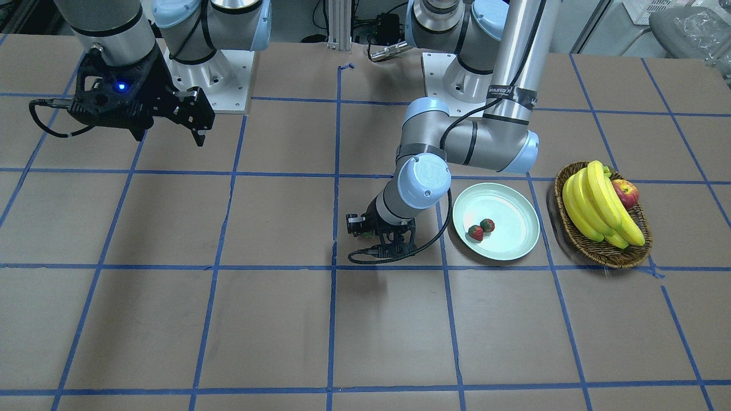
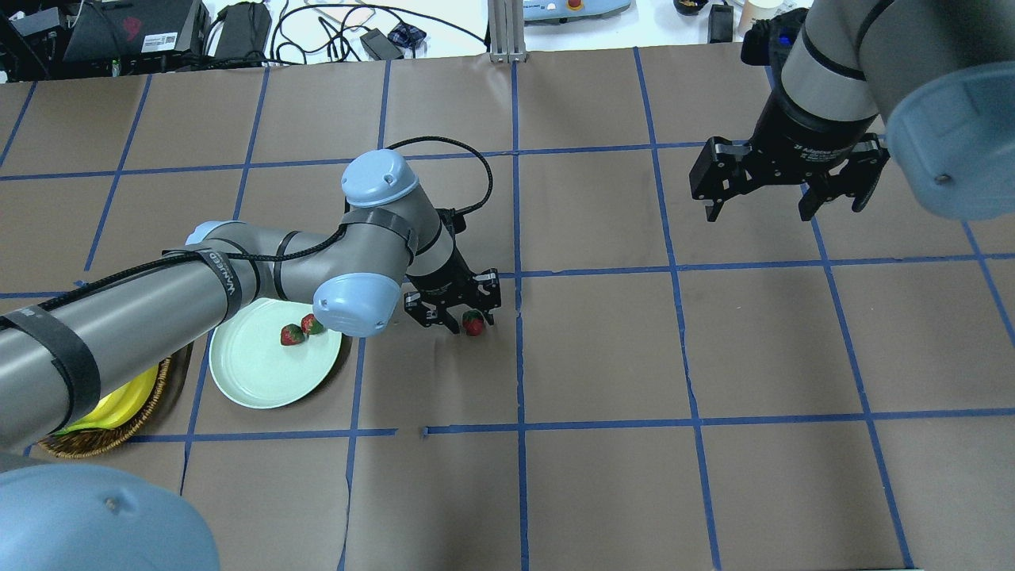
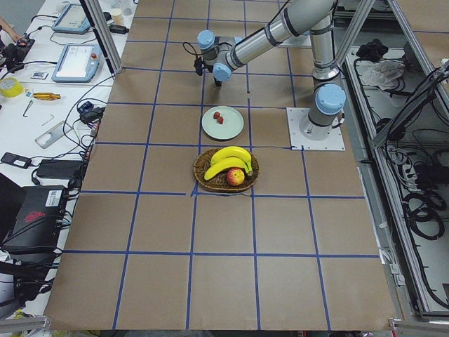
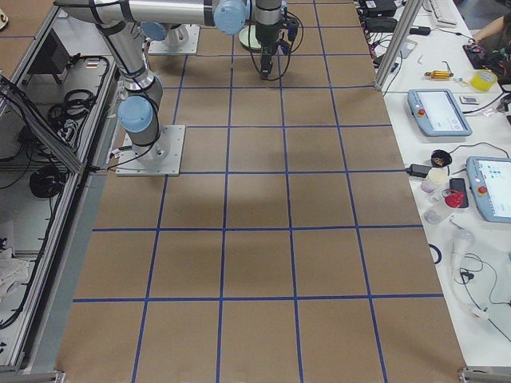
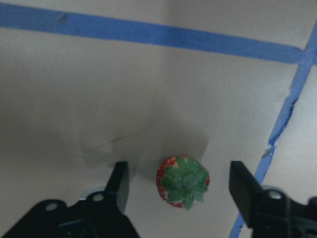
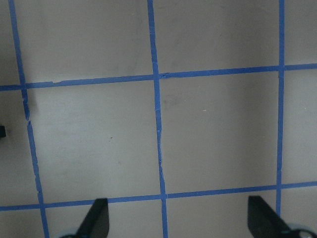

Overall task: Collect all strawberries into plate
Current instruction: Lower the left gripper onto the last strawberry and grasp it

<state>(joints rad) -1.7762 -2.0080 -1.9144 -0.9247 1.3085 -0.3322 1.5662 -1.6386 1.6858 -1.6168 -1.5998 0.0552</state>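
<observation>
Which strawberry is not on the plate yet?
The small red green-capped strawberry on the brown paper, between the open fingers of the left tool; the other two strawberries lie on the round pale mint plate.

Overhead, two red, green-capped strawberries [image 2: 292, 335] sit together at one o'clock in the mint plate [image 2: 254, 381]; third berry [image 2: 473, 323] stands cap-up outside, three o'clock.

Robotics lab, not a home. Your brown paper-covered table [image 1: 171, 331] is gridded with blue tape. Jointed grey-and-blue robot arms [image 1: 474, 142] bolt to drilled metal base plates [image 3: 316, 133]. Beside you, a long white bench [image 3: 21, 130] carries blue-edged teach pendants [image 3: 74, 62], a black power brick [image 3: 52, 168], loose cables [image 3: 88, 112] and a yellow-handled screwdriver [image 3: 41, 95]. Aluminium frame posts [image 2: 507, 32] stand at the table's edges.
</observation>
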